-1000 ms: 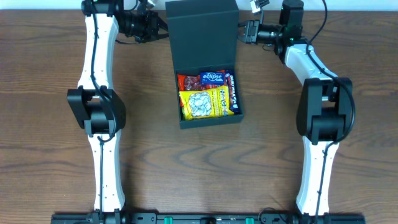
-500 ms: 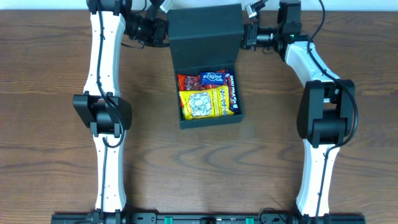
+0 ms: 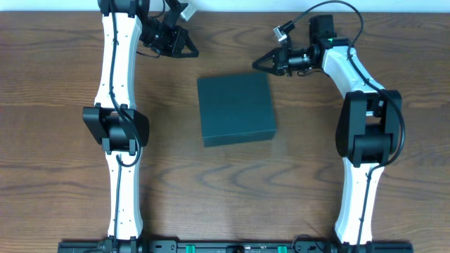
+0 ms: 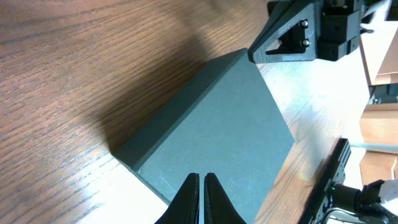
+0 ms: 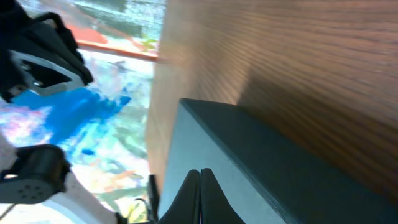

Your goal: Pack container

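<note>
Item 1: container (image 3: 235,109), lid down, middle of the table (image 3: 56,140).
Item 2: left gripper (image 3: 194,53), arm stretched far forward, tip angled toward the container's far left corner, fingers pressed together, empty.
Item 3: right gripper (image 3: 256,64), off the far right corner, likewise closed on nothing (I read both from the wrist views; overhead is too small).

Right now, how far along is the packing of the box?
Done: the box lies closed on the table, contents hidden. In hand: nothing; the left tool and right tool are shut, empty, behind the box. Left: nothing visible.
</note>
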Robot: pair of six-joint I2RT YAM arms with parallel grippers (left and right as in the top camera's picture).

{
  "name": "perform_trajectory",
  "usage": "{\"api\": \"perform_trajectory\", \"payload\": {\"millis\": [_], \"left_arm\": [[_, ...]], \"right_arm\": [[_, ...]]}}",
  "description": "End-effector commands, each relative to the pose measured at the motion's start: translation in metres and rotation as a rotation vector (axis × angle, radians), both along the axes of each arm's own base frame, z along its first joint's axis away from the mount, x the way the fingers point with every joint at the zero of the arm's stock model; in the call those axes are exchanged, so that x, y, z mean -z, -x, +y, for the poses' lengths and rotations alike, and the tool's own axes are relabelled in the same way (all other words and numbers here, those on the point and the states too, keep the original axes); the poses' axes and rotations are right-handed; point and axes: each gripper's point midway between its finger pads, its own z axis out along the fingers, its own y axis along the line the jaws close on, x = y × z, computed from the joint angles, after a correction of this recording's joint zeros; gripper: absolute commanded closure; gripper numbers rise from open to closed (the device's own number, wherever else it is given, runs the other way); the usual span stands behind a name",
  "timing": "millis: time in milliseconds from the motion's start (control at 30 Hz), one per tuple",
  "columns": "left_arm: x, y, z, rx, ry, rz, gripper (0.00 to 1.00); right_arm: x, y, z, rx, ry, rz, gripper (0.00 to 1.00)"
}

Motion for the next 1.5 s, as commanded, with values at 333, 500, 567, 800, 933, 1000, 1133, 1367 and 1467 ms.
{"api": "perform_trajectory", "payload": {"millis": [333, 500, 567, 800, 933, 1000, 1133, 1367, 1467], "left_arm": [[-0.017, 0.013, 0.017, -0.012, -0.045, -0.001, 0.94], [-0.057, 0.02, 0.027, -0.039, -0.054, -0.088, 0.94], [-0.07, 0.024, 0.029, -0.059, -0.067, -0.109, 0.94], [-0.128, 0.048, 0.039, -0.146, -0.139, -0.216, 0.94], [-0.158, 0.067, 0.038, -0.165, -0.17, -0.287, 0.94], [-0.169, 0.078, 0.035, -0.158, -0.168, -0.307, 0.94], [-0.179, 0.107, 0.033, -0.145, -0.18, -0.3, 0.94], [-0.188, 0.165, 0.036, -0.067, -0.212, -0.335, 0.94], [-0.187, 0.185, 0.045, -0.095, -0.213, -0.359, 0.94]], "right_arm": [[-0.041, 0.002, -0.026, 0.081, 0.336, -0.18, 0.98], [-0.085, 0.01, -0.037, 0.106, 0.418, -0.304, 0.98], [-0.095, 0.016, -0.046, 0.133, 0.491, -0.312, 0.98], [-0.15, 0.05, -0.063, 0.143, 0.604, -0.436, 0.99], [-0.179, 0.065, -0.065, 0.126, 0.611, -0.538, 0.98], [-0.183, 0.078, -0.066, 0.084, 0.627, -0.567, 0.98], [-0.185, 0.108, -0.068, 0.018, 0.646, -0.541, 0.99], [-0.211, 0.145, -0.074, 0.005, 0.662, -0.593, 0.99], [-0.214, 0.164, -0.08, 0.023, 0.692, -0.618, 0.98]]}}
